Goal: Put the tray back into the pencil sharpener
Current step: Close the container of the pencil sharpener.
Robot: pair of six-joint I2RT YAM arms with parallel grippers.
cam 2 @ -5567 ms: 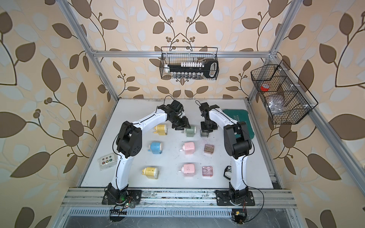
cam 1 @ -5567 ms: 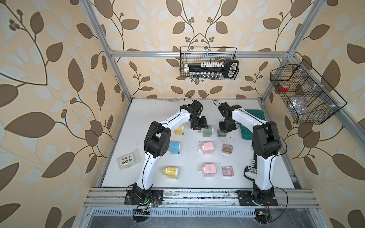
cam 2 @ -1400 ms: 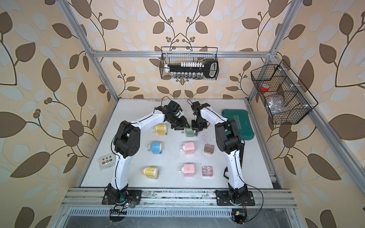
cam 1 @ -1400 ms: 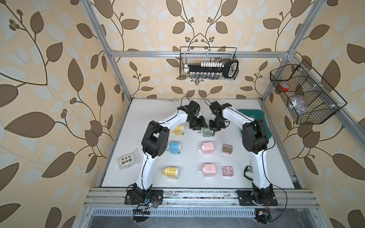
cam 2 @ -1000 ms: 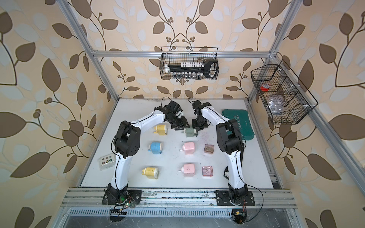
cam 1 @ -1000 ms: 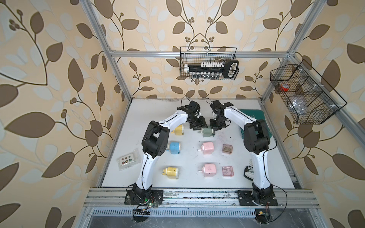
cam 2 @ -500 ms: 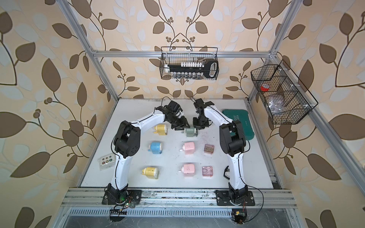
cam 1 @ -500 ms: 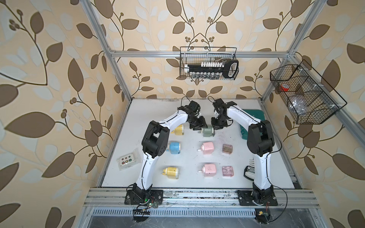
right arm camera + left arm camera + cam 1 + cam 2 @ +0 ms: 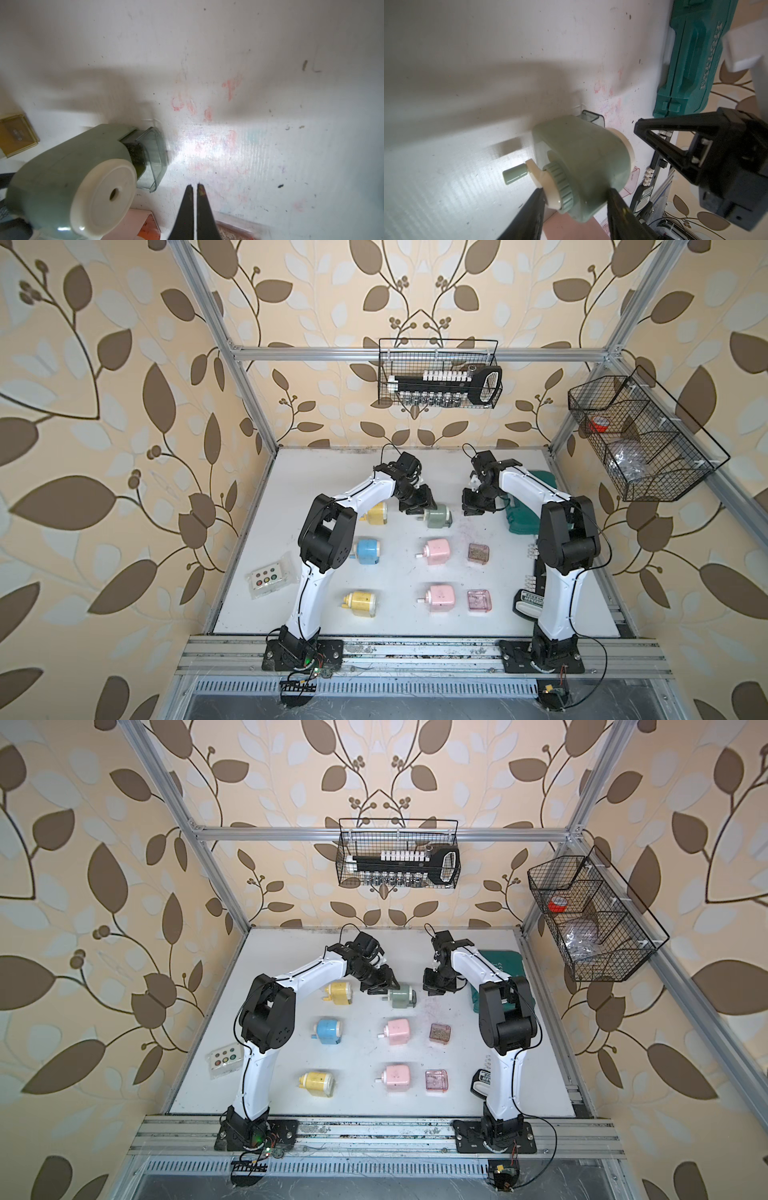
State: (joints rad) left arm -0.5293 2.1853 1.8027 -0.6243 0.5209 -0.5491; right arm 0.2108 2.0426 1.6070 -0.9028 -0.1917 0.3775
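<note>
green sharpener, crank pointing left, tray protruding

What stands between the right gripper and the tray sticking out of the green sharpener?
Nothing visible: only bare table lies between the shut right gripper and the tray, which is partly inside the green sharpener.

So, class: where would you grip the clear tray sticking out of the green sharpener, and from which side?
Pinch the clear tray by its protruding end, across the side walls, coming from the table beyond it: only that end sticks out of the green sharpener, which the left gripper clamps.
</note>
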